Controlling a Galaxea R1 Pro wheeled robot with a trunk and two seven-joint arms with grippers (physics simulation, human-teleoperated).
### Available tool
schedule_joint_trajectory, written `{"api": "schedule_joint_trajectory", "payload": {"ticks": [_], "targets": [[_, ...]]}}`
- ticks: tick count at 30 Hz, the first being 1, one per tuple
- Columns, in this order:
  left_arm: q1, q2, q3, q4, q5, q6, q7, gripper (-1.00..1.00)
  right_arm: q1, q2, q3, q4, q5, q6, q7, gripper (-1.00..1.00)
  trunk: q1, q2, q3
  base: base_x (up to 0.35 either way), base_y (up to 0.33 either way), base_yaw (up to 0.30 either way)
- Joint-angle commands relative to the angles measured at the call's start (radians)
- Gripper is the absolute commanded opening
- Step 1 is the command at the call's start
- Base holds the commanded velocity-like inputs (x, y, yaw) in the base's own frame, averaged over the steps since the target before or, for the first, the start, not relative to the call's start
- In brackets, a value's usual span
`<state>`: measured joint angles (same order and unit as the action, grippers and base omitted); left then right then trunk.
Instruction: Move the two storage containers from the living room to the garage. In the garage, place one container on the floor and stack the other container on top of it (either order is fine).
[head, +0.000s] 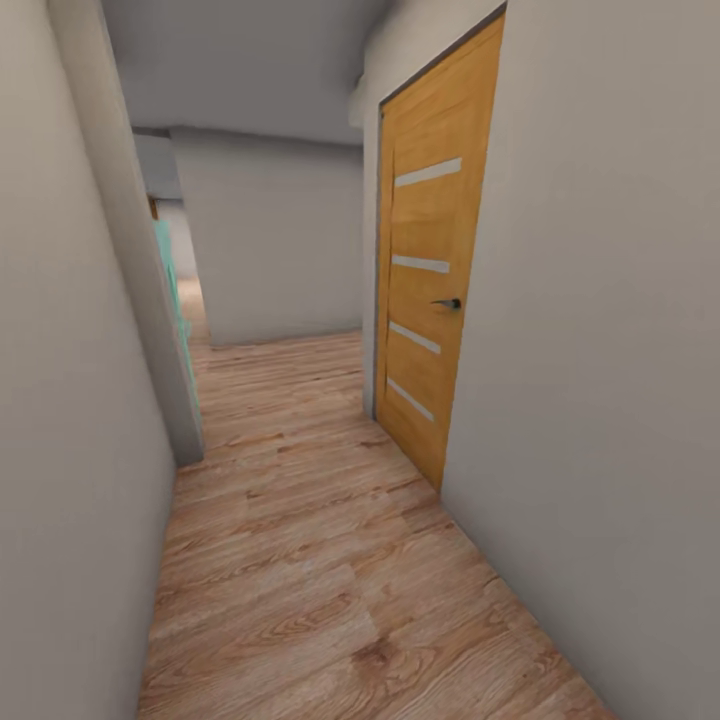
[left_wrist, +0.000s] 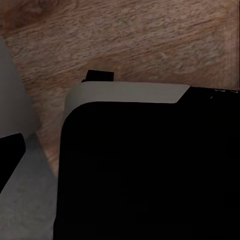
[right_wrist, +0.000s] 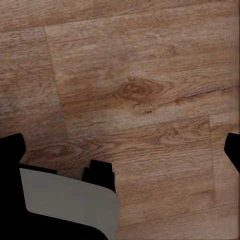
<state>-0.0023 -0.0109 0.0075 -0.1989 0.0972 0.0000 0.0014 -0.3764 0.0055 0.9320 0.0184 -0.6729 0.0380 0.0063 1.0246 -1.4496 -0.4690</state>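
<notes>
Ahead, head view — wooden door (head: 432, 290); wrist views — plank floor (right_wrist: 140, 75), end effector openness unclear.

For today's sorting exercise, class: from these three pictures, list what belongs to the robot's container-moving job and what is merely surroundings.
Belongs to the job:
- No storage container in these pictures; the robot is in a hallway.

Surroundings:
- wooden door, shut
- door handle
- wood plank floor
- grey walls
- teal edge past the left corner
</notes>
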Motion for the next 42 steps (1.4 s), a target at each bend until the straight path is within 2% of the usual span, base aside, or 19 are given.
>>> {"api": "schedule_joint_trajectory", "payload": {"ticks": [1, 6, 23, 42], "targets": [[0.0, 0.0, 0.0, -0.001, 0.011, 0.0, 0.0, 1.0, -0.001, 0.001, 0.008, 0.001, -0.008, 0.002, 0.0, 1.0, 0.0, 0.0, -0.001, 0.194, -0.094, 0.004], [0.0, 0.0, 0.001, 0.0, 0.012, -0.001, 0.0, 1.0, -0.001, -0.001, 0.008, 0.001, -0.008, -0.003, 0.0, 1.0, 0.0, 0.0, -0.001, 0.082, -0.04, 0.139], [0.0, -0.001, 0.002, 0.001, 0.012, -0.002, 0.005, 1.0, -0.001, -0.001, 0.008, 0.001, -0.008, -0.005, 0.0, 1.0, 0.0, 0.0, -0.001, 0.002, -0.001, 0.278], [0.0, 0.001, 0.0, 0.001, 0.01, -0.002, -0.003, 1.0, -0.001, 0.001, 0.008, 0.001, -0.008, -0.004, 0.0, 1.0, 0.0, 0.0, -0.001, 0.264, -0.069, 0.025]]}}
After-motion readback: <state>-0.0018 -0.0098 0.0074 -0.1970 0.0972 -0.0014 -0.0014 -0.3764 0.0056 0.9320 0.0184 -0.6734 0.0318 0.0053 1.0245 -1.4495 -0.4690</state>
